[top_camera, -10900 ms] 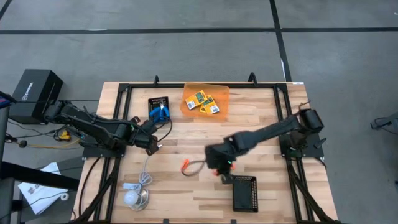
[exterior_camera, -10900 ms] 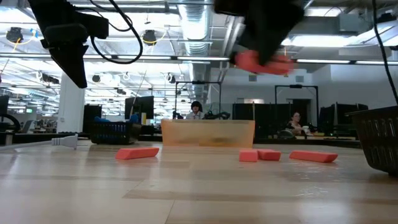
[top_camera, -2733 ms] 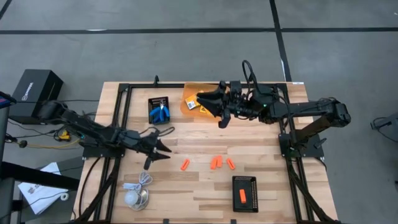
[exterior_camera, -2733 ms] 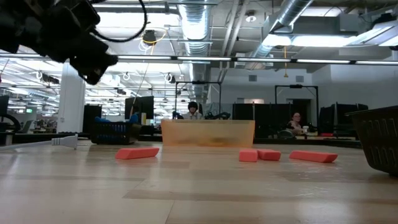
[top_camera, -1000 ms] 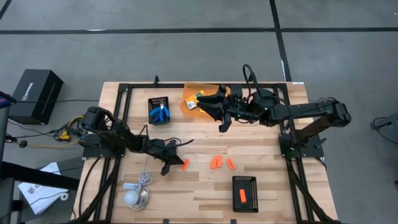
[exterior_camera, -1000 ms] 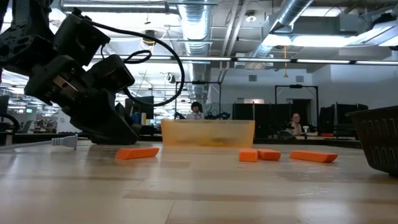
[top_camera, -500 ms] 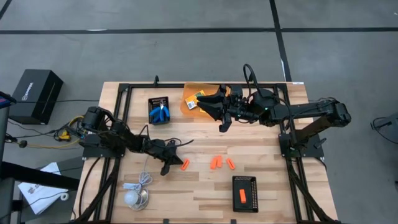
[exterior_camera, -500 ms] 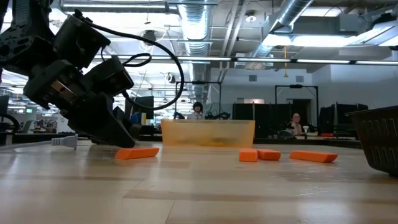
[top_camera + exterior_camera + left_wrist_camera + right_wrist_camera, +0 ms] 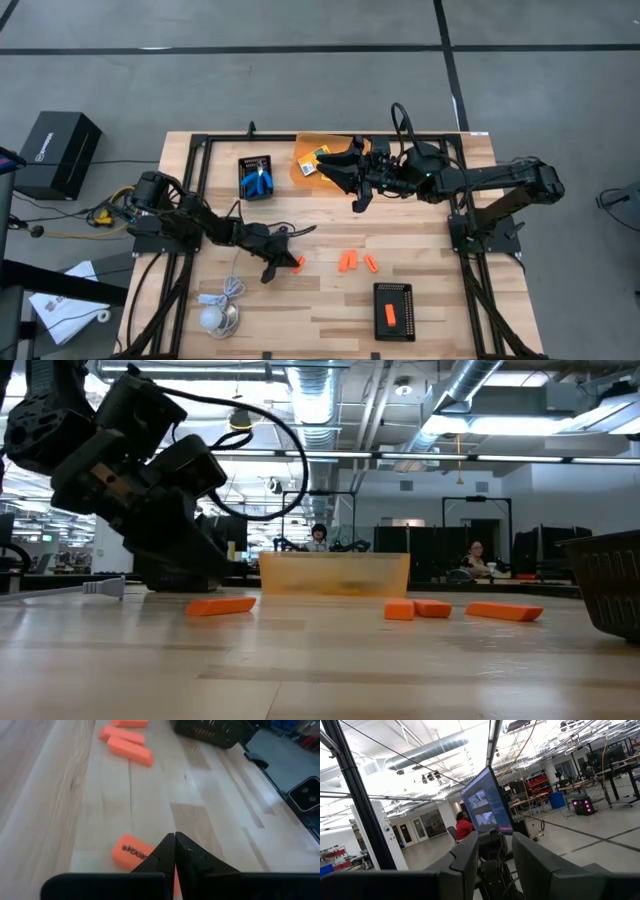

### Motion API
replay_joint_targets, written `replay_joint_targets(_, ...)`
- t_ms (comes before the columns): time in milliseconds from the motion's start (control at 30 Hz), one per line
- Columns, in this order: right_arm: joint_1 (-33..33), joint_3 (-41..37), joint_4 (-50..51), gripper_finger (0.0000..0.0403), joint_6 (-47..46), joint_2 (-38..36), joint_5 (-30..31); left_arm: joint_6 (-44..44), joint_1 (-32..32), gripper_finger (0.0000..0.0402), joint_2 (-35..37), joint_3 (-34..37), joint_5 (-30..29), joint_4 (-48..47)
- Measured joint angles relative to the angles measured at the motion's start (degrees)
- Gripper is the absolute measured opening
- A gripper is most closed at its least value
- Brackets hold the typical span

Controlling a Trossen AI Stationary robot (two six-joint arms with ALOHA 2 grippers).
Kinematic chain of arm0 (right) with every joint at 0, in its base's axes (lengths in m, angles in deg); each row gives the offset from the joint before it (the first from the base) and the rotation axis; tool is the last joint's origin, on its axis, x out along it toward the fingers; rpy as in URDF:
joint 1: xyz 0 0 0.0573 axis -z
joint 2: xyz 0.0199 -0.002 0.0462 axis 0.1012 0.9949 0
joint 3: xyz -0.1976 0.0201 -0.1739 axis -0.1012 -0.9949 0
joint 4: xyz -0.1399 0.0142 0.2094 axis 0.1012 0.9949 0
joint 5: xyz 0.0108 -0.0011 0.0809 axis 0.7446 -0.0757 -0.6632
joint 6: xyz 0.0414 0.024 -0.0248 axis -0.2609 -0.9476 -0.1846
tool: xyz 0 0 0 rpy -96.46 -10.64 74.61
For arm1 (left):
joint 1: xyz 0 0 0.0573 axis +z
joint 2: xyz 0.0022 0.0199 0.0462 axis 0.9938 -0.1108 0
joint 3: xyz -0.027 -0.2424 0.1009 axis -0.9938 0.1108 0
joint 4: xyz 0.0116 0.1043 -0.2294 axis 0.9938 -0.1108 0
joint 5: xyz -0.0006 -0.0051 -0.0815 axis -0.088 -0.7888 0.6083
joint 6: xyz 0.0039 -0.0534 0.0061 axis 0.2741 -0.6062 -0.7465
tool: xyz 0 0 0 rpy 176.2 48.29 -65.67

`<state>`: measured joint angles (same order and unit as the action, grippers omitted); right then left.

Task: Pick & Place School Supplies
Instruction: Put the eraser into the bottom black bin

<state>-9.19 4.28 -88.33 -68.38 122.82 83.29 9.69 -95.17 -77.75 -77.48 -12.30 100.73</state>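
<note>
Touching pincer (image 9: 174,851) tips over stick (image 9: 131,852)

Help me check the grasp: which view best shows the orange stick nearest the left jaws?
The left wrist view: the orange stick lies close up, under the shut left gripper. The high view shows it small; the low view side-on; the right wrist view misses it.

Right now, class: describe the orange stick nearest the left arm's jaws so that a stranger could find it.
On the wooden table, find the loose orange sticks in the middle. Two lie close together; the orange stick you want lies alone, by the left gripper and its shut jaws.
</note>
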Motion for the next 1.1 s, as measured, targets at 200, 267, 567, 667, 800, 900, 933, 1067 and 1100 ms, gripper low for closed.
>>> replay_joint_targets(200, -0.01, 0.0, 0.0, 0.0112, -0.01, 0.0, -0.02, 1.2, 0.0, 0.0002, 0.01, -0.12, -0.22, -4.99)
replay_joint_targets(267, -0.04, 0.0, 0.0, 0.0112, -0.01, 0.0, -0.06, 1.31, 0.0, 0.0002, 0.02, -0.16, -0.22, -5.35)
replay_joint_targets(567, -0.12, 0.01, 0.0, 0.0112, -0.01, 0.0, -0.2, 1.26, 0.37, 0.0002, 0.07, -0.18, -0.24, -5.77)
replay_joint_targets(667, -0.37, 0.0, 0.0, 0.0112, -0.01, 0.0, -0.21, 1.18, 0.37, 0.0002, 0.07, -0.18, -0.25, -5.84)
replay_joint_targets(800, -0.78, 0.0, 0.0, 0.0112, -0.01, 0.0, -0.22, 1.14, 0.73, 0.0002, 0.09, -0.2, -0.35, -6.24)
replay_joint_targets(900, -0.78, 0.0, 0.0, 0.0112, -0.01, 0.0, -0.22, 1.17, 1.36, 0.0002, 0.16, -0.07, 0.04, -6.92)
replay_joint_targets(933, -0.88, 0.01, 0.0, 0.0112, -0.01, 0.0, -0.22, 1.17, 1.58, 0.0002, 0.16, 0.15, 0.18, -6.95)
replay_joint_targets(1067, -1.27, -0.01, 0.0, 0.0112, -0.01, 0.0, -0.22, 1.15, 2.5, 0.0002, 0.22, 1.59, 0.63, -6.72)
replay_joint_targets(1100, -1.51, 0.01, 0.0, 0.0112, -0.01, 0.0, -0.22, 1.1, 2.58, 0.0002, 0.24, 2.02, 0.63, -6.73)
